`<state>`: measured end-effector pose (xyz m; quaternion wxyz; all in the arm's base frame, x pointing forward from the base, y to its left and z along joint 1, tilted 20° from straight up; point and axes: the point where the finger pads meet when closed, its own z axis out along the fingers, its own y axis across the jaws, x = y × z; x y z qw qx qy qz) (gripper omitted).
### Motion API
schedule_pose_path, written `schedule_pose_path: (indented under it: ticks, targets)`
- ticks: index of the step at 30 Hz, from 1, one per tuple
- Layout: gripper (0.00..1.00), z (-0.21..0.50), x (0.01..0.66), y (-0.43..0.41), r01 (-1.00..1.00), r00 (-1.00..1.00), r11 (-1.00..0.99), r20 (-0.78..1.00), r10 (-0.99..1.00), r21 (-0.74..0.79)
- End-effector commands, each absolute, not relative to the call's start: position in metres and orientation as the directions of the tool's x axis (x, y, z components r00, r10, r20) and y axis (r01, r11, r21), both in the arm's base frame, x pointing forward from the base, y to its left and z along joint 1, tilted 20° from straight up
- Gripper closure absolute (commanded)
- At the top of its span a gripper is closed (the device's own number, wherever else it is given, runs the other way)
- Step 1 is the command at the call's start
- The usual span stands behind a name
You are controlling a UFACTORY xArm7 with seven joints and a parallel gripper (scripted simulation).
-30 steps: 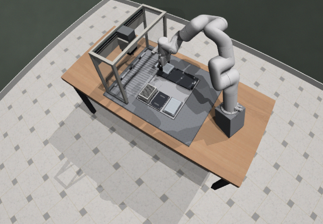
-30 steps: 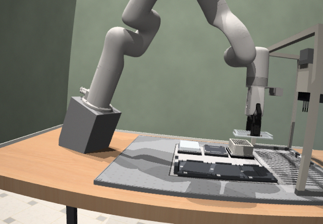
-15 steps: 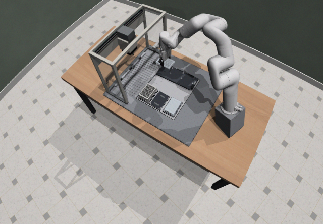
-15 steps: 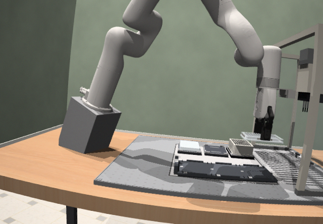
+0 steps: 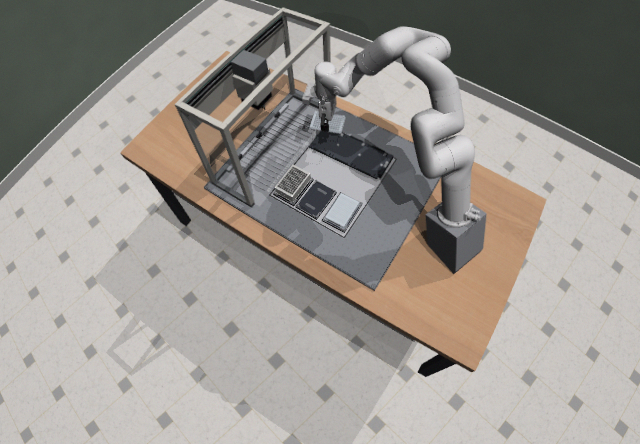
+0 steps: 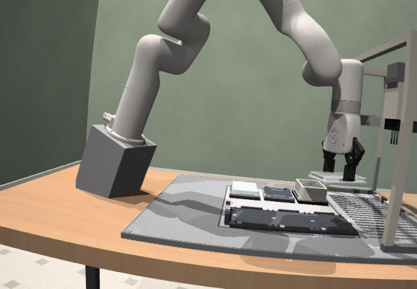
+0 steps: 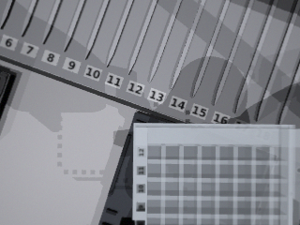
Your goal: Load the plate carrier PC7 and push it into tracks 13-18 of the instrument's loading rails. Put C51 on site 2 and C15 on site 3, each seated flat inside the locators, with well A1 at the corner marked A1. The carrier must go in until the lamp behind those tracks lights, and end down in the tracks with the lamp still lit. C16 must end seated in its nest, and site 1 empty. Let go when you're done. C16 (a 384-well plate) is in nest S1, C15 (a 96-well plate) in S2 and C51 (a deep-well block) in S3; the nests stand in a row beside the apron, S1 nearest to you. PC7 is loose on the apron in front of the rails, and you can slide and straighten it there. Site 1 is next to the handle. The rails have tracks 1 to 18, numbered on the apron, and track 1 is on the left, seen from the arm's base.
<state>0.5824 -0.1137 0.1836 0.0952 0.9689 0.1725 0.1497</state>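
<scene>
Pale wood forms the worktop (image 5: 454, 320), which carries a grey deck plate (image 5: 372, 253), the arm's grey pedestal (image 5: 467, 253) and the beige gantry frame (image 5: 217, 144) standing over the loading rails (image 5: 268, 139). The white xArm (image 5: 439, 134) arches from the pedestal toward the far end of the dark carrier PC7 (image 6: 289, 220), which lies loose on the apron with none of its sites loaded. In the row of nests, the deep-well block C51 (image 6: 310, 189) sits nearest the rails, the middle nest (image 6: 278, 192) is bare and dark, and the pale 384-well plate C16 (image 6: 244, 188) sits nearest the base.

The gripper (image 6: 343, 173) hangs above the carrier's rail-side end, its black fingers (image 6: 350, 170) clamped on the translucent 96-well plate C15 (image 7: 216, 173), held level in the air. In the wrist view the plate's lower part is cut off; small row markings run down its left edge, too blurred to read. Behind it the apron shows track numbers 6 to 16; higher numbers are hidden by the plate.
</scene>
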Motion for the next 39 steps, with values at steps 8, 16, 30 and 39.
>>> schedule_pose_path:
  ticks: [8, 16, 30, 39]
  targets:
    - [1.0, 0.1861, 0.5836, -0.1137, 0.59, 0.738, -0.748, 0.173, 0.652, 0.304]
    - [1.0, 0.1861, 0.5835, -0.1137, 0.763, 0.557, -0.55, 0.087, 0.826, 0.338]
    - [1.0, 0.1861, 0.5835, -0.1137, 0.92, 0.215, -0.185, -0.052, 0.975, 0.346]
    - [1.0, 0.186, 0.5835, -0.1137, 0.945, -0.027, 0.07, -0.138, 0.99, 0.321]
